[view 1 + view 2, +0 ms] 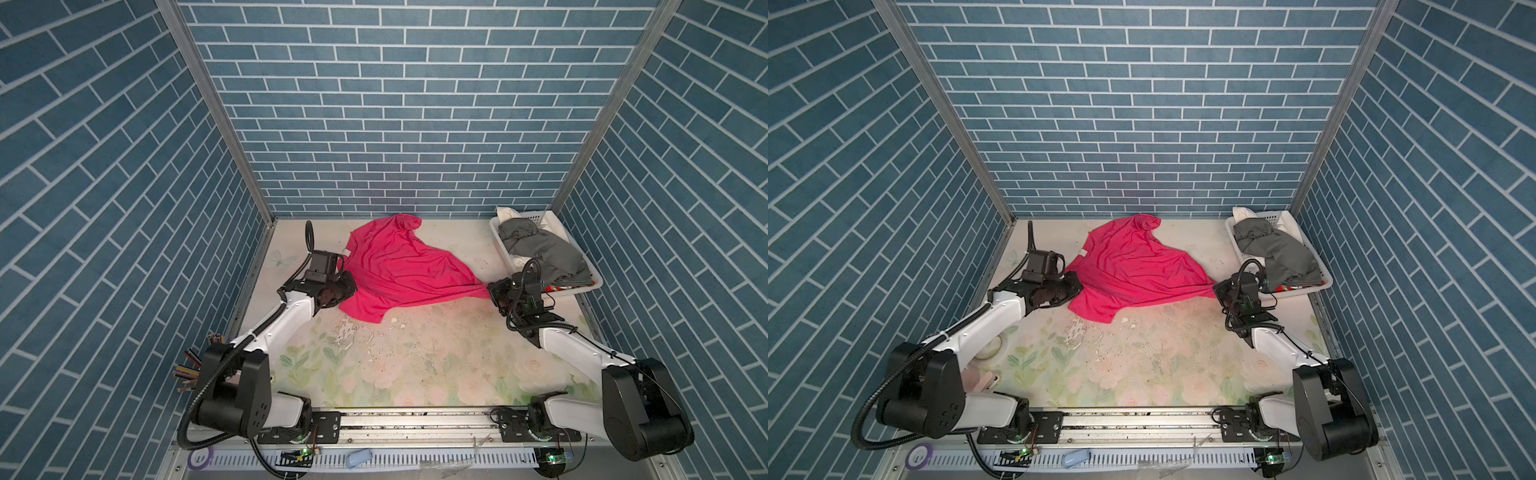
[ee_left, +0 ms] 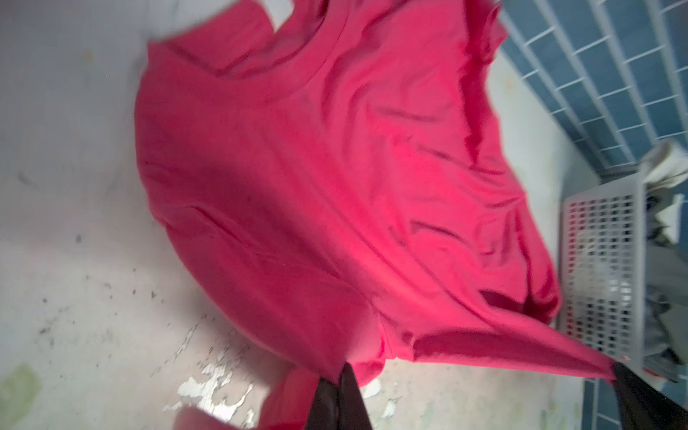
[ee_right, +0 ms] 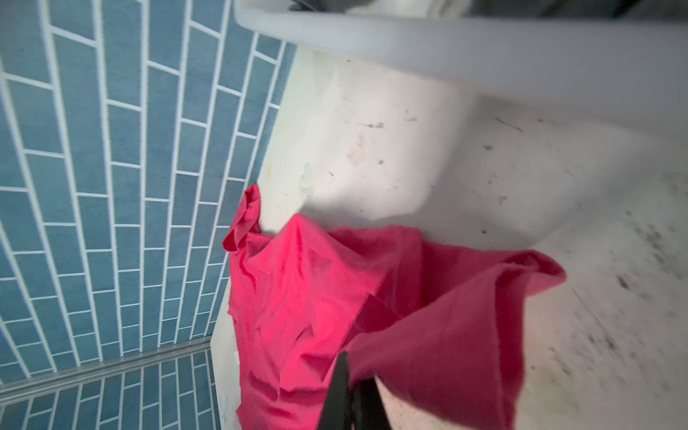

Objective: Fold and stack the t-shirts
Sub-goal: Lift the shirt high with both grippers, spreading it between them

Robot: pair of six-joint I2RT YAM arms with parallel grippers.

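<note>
Pinching the pink t-shirt [image 1: 399, 266] at two places, both arms seem set on pulling it flat, the likely groundwork for a first fold. The left gripper [image 1: 349, 286] is clenched on the shirt's edge on the left side of the table [image 1: 415, 353]; its wrist view shows the dark fingertips [image 2: 340, 379] closed together with pink cloth gathered around them. The right gripper [image 1: 490, 289] is clamped on a corner of the hem, which is drawn out into a taut point just beside the white basket [image 1: 598, 284]. That tension explains the long creases running across the cloth between the two grips. The shirt lies mostly on the table, neck tag toward the left arm, one sleeve bunched against the back wall, so it is not yet spread square. A grey t-shirt [image 1: 540, 249] sits heaped in the basket over white cloth [image 1: 509, 214], seemingly waiting its turn. No folded stack is visible, so the task looks to be at an early stage
</note>
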